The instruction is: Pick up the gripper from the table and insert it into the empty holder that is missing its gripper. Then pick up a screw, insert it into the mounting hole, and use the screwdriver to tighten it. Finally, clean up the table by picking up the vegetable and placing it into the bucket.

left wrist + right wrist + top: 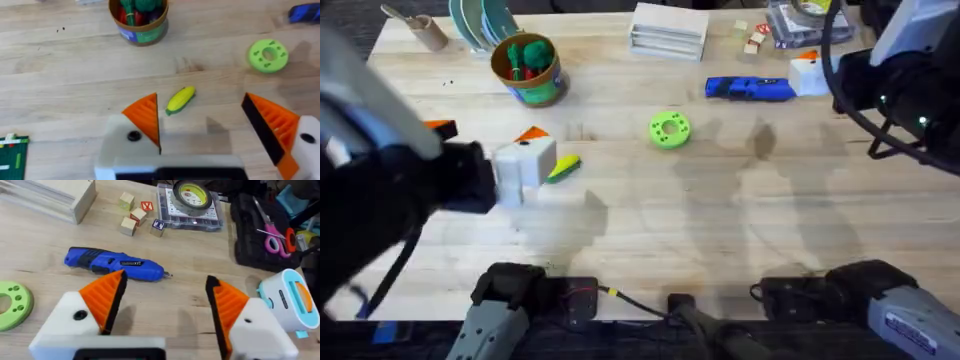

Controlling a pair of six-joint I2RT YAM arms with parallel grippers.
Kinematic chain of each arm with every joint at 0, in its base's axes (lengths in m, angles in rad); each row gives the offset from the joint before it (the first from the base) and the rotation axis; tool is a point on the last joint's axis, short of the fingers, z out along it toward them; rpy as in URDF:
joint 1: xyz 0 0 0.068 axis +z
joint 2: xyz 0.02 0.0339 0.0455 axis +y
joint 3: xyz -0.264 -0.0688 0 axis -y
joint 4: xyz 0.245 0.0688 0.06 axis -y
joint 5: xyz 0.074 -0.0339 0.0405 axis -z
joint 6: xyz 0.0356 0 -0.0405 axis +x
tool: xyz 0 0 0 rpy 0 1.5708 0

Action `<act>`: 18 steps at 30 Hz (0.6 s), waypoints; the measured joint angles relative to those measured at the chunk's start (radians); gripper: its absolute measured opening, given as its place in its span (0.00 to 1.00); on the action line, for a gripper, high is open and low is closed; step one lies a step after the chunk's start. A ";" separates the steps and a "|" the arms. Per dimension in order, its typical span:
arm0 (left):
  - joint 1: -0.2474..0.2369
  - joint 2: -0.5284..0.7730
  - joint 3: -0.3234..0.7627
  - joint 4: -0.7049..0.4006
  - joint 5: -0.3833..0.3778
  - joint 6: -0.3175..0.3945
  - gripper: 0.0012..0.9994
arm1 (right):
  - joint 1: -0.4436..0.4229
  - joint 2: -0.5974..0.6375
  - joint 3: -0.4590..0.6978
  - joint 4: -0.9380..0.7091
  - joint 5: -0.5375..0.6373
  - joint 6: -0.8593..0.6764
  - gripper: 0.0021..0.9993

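Observation:
My left gripper (pixel 488 135) hangs open over the table's left side, with white mounts and orange ribbed tips (pixel 145 117). The yellow vegetable (pixel 563 168) lies on the wood just past it, and in the left wrist view the vegetable (pixel 180 99) lies ahead between the tips, untouched. The bucket (pixel 527 68) stands at the back left holding green and red toys. The blue screwdriver (pixel 750 89) lies at the back right. My right gripper (pixel 807 70) is open right beside its end. In the right wrist view the screwdriver (pixel 112 265) lies just ahead of the gripper (pixel 165 287). The loose gripper and the screw are out of view.
A flat green disc (pixel 669 130) with holes lies mid-table. At the back are a white box (pixel 668 30), small wooden blocks (pixel 131 211), a clear case with a tape roll (pixel 190 202) and a black tray with scissors (pixel 275 235). A blue and white device (pixel 290 297) stands right of my right gripper.

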 joint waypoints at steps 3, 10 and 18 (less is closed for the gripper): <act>0.000 0.088 0.000 -0.007 -0.040 0.017 0.99 | 0.000 0.000 0.000 0.000 0.000 0.000 0.99; 0.000 0.180 0.000 -0.007 -0.095 0.024 0.99 | 0.000 0.000 0.000 0.000 0.000 0.000 0.99; 0.000 0.342 0.000 0.023 -0.108 0.052 0.99 | 0.000 0.000 0.000 0.000 0.000 0.000 0.99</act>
